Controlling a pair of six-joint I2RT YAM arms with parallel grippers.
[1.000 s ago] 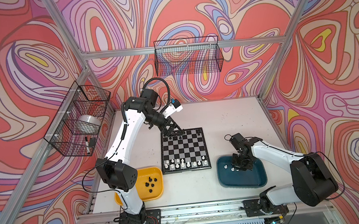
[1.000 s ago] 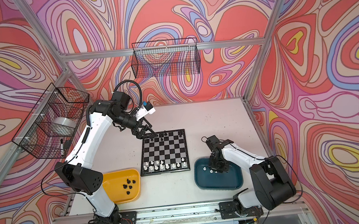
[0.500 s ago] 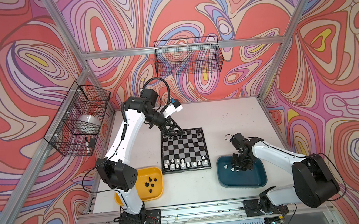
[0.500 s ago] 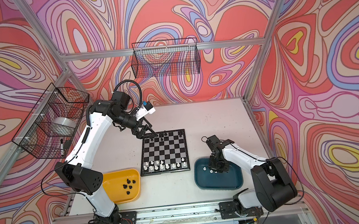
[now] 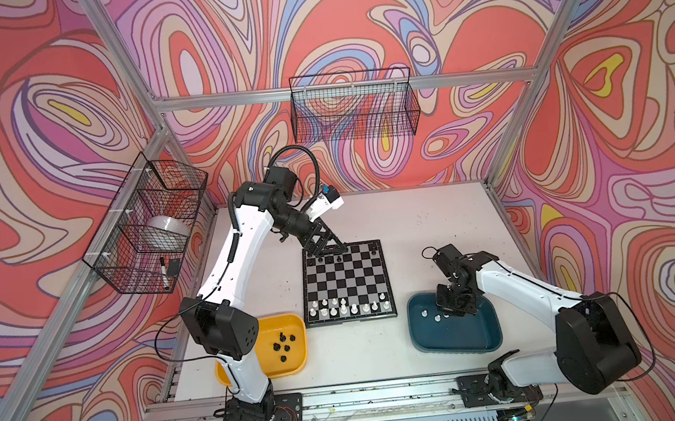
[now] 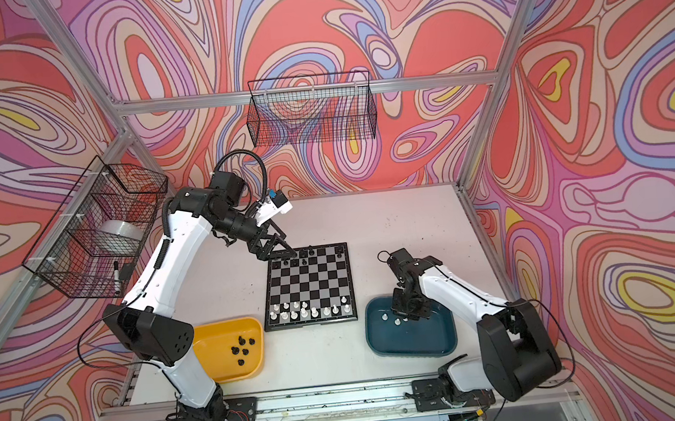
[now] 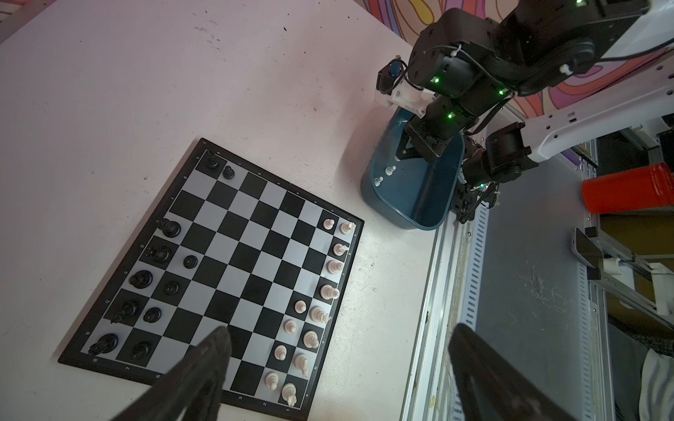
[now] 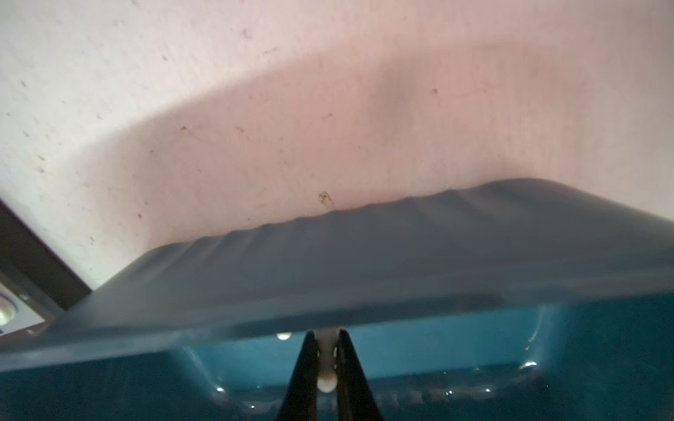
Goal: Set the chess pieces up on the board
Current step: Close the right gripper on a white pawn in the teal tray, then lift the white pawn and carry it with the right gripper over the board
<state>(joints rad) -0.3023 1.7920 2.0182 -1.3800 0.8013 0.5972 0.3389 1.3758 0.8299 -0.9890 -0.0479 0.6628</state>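
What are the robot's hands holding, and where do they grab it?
The right gripper pinches a white piece around its middle between its fingers. The left gripper is open, holding nothing.

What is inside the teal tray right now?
Two loose white pieces lie in the teal tray, and the right pincer is shut on a third white piece. The floor beneath the pincer is hidden.

walls (image 5: 352, 18): pink-orange swirls | table (image 5: 432, 220): white | wire baskets (image 5: 354, 108): wall-hung | frame (image 5: 234, 99): aluminium

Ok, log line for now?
left gripper: open, by board | right gripper: shut on white piece, in teal tray | yellow tray: black pieces
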